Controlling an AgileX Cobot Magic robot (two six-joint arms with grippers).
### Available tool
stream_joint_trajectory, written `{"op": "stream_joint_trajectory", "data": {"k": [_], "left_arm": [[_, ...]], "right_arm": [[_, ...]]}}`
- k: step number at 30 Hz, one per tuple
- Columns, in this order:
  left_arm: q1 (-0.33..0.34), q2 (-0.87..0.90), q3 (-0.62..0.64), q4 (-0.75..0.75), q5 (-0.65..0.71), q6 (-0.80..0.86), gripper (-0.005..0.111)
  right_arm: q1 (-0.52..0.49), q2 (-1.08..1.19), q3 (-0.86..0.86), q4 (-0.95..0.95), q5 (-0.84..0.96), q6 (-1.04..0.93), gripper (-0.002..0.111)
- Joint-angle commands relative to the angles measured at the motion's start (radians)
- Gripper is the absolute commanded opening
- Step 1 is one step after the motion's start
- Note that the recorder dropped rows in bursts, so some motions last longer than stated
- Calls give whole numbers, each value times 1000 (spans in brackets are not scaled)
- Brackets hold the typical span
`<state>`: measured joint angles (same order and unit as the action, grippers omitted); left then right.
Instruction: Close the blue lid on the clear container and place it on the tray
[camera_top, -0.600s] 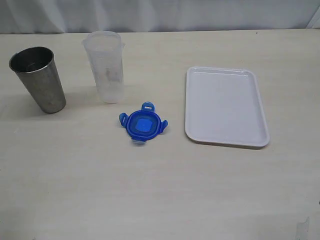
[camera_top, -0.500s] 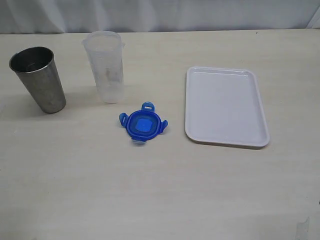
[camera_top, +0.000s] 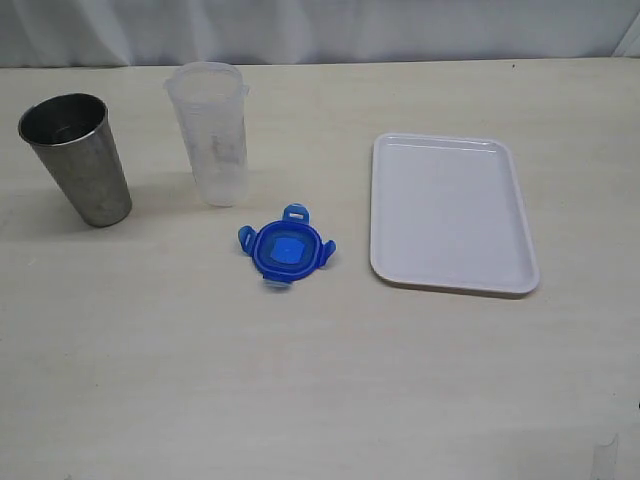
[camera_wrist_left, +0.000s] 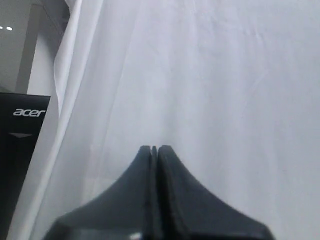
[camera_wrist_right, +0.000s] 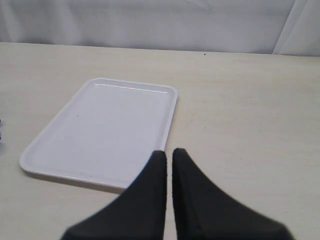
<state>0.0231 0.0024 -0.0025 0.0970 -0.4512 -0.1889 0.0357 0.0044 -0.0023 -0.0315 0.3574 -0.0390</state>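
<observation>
Blue lid (camera_top: 287, 249), just one, lay flat and face up on the table (camera_top: 300, 400), near the one clear container (camera_top: 211, 135), which stood upright, mouth up. One tray (camera_top: 452, 212) sat to the right, long side running away. One metal cup (camera_top: 78, 158) too. Left gripper (camera_wrist_left: 154, 148) and right gripper (camera_wrist_right: 169, 152) were both pressed together, empty.

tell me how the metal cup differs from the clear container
The metal cup is opaque, dull grey; the clear container is translucent. The cup flares strongly toward its rim; the container is narrower and only slightly tapered. Both are upright and open-topped.
</observation>
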Motion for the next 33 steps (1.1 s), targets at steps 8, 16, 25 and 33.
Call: {"op": "stream_joint_trajectory", "data": {"k": [8,16,25,33], "left_arm": [[-1,5,2,-4,-117,-48,104],[-1,604,-22,106,-392,-46,104],[-1,1158,-22,111,-745,52,104],[-1,1492,-94,142,-770,127,104]], "right_arm": [[2,-4,2,2,-11,2,4],[2,-4,2,2,-11,2,4],[2,-4,2,2,-11,2,4],[2,-4,2,2,-11,2,4]]}}
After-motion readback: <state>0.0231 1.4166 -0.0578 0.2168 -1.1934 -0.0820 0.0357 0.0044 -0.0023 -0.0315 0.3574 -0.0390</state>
